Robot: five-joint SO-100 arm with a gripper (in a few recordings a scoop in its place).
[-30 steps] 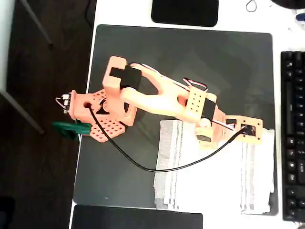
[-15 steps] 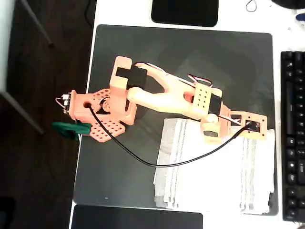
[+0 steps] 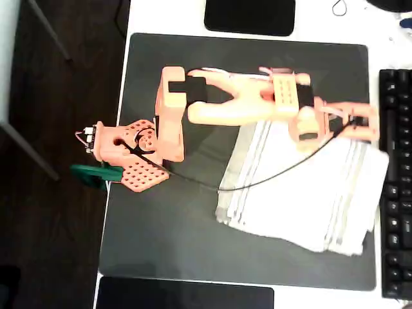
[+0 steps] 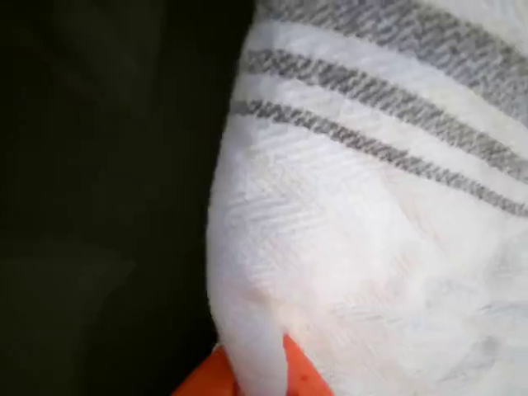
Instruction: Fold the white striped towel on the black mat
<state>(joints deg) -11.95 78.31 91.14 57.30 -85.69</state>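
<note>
Softly woven white striped towel (image 4: 363, 247) drapes over orange fingers (image 4: 301, 375).

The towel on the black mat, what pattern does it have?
The white striped towel is cream-white with thin grey stripes, clearest in the wrist view.

Orange printed arm (image 3: 238, 106) with black servos and a black cable (image 3: 270, 183).

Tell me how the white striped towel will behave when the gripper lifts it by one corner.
The cream-white cloth towel with thin grey stripes will probably sag and drape: in the wrist view it curves softly over the orange gripper. It looks light, though being in stacked layers the lower ones may slip free. Dragging could skew it on the black flat mat.
</note>
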